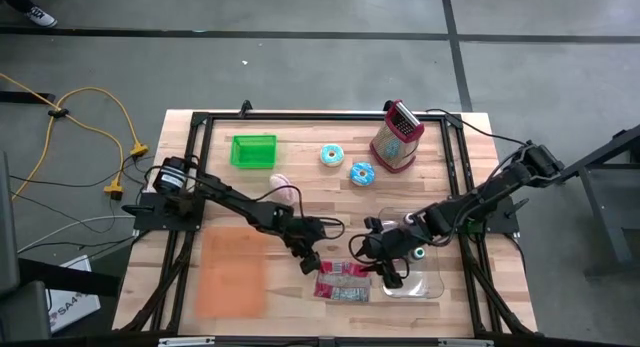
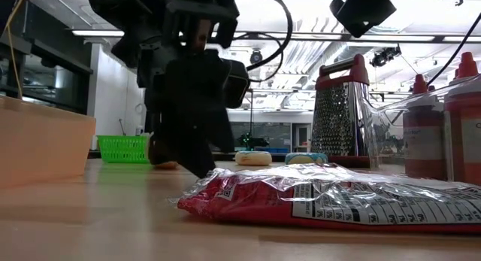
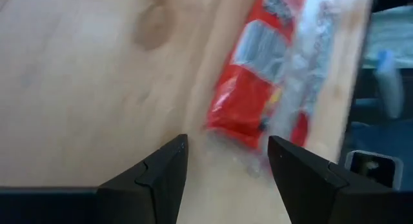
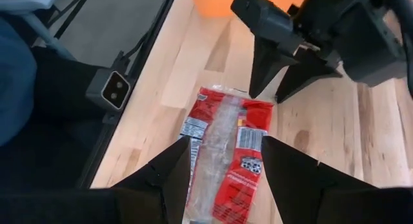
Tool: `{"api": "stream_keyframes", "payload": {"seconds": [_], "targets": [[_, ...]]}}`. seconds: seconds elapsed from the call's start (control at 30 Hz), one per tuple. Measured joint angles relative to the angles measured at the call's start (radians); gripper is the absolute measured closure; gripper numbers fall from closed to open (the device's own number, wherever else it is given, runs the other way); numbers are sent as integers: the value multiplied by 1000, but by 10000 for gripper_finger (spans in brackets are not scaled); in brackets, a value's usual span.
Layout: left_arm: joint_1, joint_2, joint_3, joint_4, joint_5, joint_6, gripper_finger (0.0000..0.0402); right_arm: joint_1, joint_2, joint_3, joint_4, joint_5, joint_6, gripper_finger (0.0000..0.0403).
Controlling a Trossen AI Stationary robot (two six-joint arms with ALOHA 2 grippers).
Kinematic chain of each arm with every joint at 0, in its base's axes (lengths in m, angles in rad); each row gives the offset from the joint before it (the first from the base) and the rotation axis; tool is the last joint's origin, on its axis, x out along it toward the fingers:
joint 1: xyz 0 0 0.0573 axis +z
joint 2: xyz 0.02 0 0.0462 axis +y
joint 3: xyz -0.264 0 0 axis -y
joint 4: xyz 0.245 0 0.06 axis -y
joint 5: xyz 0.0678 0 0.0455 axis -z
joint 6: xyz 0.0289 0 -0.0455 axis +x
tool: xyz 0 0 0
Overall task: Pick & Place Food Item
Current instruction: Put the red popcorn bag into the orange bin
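A green basket [image 1: 253,151], two frosted doughnuts [image 1: 332,155], a metal grater [image 1: 397,137] and an orange board [image 1: 232,273] sit on the wooden bench [image 1: 300,192].

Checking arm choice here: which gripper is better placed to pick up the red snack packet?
Probably left. The left gripper is open with its fingertips right at the end of the red snack packet; the right gripper, also open, hangs above its other end.

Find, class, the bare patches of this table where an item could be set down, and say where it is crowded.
Bare wood lies between the green basket and the orange mat, and along the table's far edge between basket and grater. It is crowded near the front, where the open left gripper and open right gripper flank the red snack packet, beside a clear container.
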State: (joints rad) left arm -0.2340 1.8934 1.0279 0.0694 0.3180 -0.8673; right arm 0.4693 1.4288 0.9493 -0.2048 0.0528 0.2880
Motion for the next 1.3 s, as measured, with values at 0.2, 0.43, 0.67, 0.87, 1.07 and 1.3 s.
{"api": "stream_keyframes", "payload": {"seconds": [0.2,0.43,0.67,0.87,1.07,1.3], "targets": [[0,35,0,84,59,-31,193,19,0,0,-1,37,6,225],[0,37,-1,98,53,-24,193,36,0,0,-1,48,25,225],[0,37,-2,108,58,-17,193,36,0,0,-15,-16,33,225],[0,37,-2,109,60,-16,193,35,0,0,24,-58,5,225],[4,37,-2,109,61,-16,193,26,1,14,88,-41,-68,225],[5,37,-2,110,66,-11,193,67,5,76,82,16,-110,225]]}}
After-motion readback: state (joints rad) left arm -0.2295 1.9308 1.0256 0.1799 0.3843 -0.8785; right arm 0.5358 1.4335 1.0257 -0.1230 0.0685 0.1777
